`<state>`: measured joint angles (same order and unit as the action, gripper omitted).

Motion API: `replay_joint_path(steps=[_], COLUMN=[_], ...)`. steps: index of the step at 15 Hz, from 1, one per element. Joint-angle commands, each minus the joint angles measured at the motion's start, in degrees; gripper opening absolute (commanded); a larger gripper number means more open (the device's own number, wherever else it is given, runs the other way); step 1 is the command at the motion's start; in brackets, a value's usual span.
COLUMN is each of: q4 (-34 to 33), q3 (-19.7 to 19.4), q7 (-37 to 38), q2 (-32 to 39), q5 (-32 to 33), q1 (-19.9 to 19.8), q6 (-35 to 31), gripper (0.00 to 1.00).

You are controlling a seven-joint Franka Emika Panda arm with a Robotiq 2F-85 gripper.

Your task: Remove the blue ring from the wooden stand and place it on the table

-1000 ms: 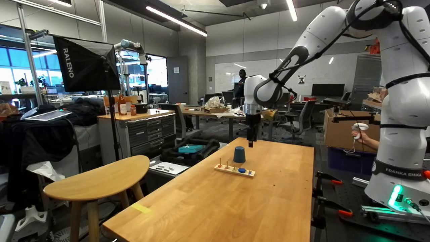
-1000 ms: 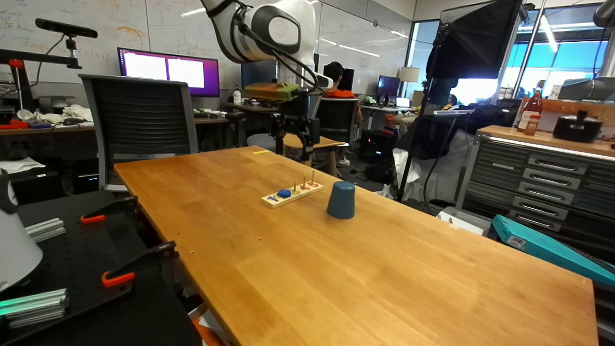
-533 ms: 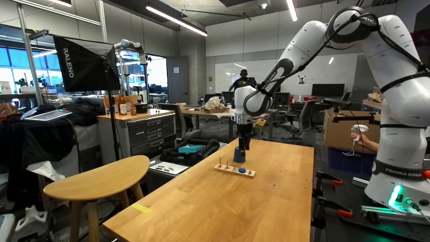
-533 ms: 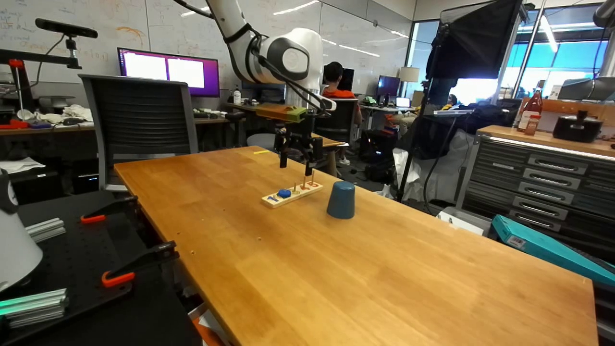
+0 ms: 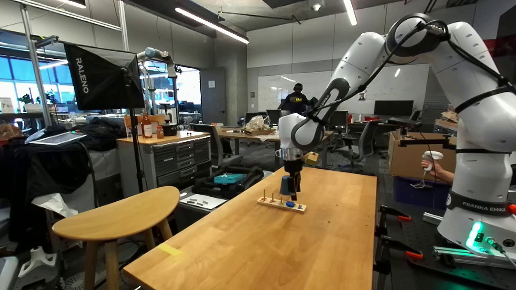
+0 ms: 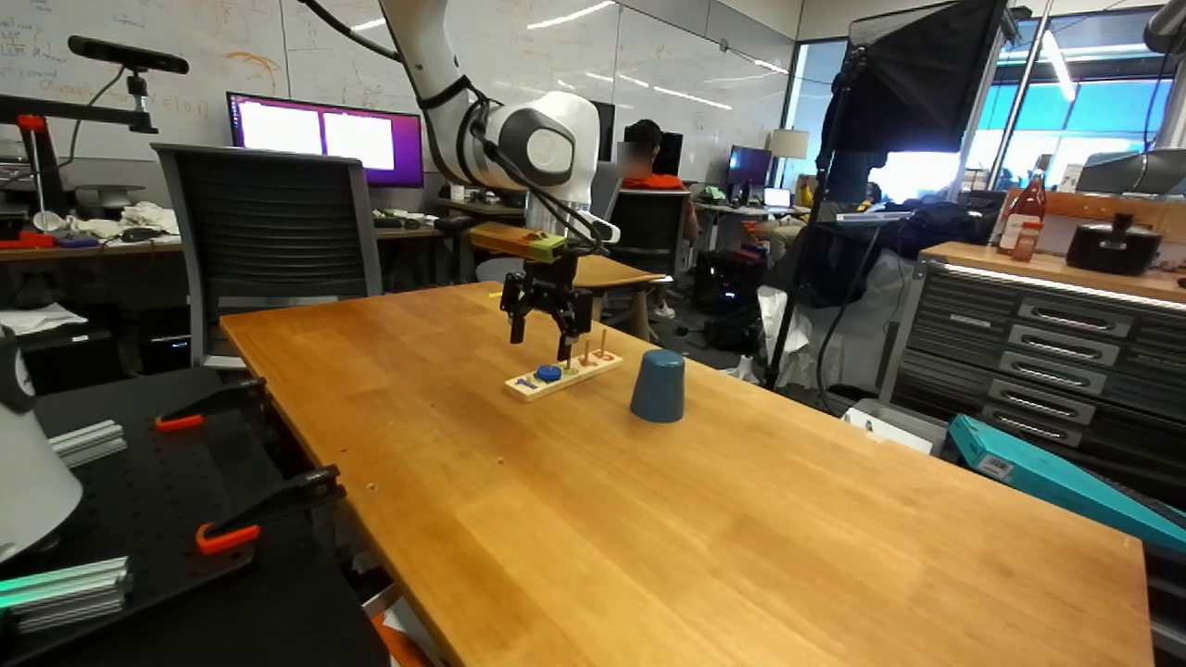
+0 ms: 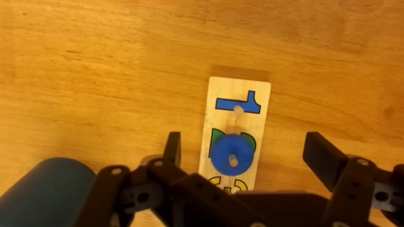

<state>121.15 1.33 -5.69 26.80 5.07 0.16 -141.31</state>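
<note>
The blue ring (image 5: 290,204) sits on a peg of the wooden stand (image 5: 275,204), a long flat base with several upright pegs. Both also show in an exterior view, the ring (image 6: 548,372) near one end of the stand (image 6: 582,371). In the wrist view the peg's tip stands out through the ring (image 7: 225,154), over a green number on the stand (image 7: 221,121). The stand lies on the table (image 5: 322,237). My gripper (image 7: 243,142) is open and empty, its fingers above the stand on either side of the ring, with the ring nearer the left finger. It also shows in both exterior views (image 5: 294,196) (image 6: 541,345).
A blue-grey upturned cup (image 6: 658,387) stands on the table beside the stand; it also shows at the lower left of the wrist view (image 7: 47,192). A smaller rounded wooden table (image 5: 121,213) stands beside the long table. Clamps (image 6: 232,537) grip the table's edge on the robot's side.
My open gripper has come down from high above the table and moved over the stand near the ring. The ring, stand and cup have not moved. A person in the background has shifted.
</note>
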Motion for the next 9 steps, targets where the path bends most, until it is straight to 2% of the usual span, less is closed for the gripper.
replay_joint_path(steps=[1,9], q4=[0.9,1.8], q3=[-0.3,-1.0], q7=[1.5,3.1], q2=[1.1,3.1], q5=[0.5,1.8], q1=[1.1,2.8], q6=[-3.2,-9.2], gripper=[1.0,1.0])
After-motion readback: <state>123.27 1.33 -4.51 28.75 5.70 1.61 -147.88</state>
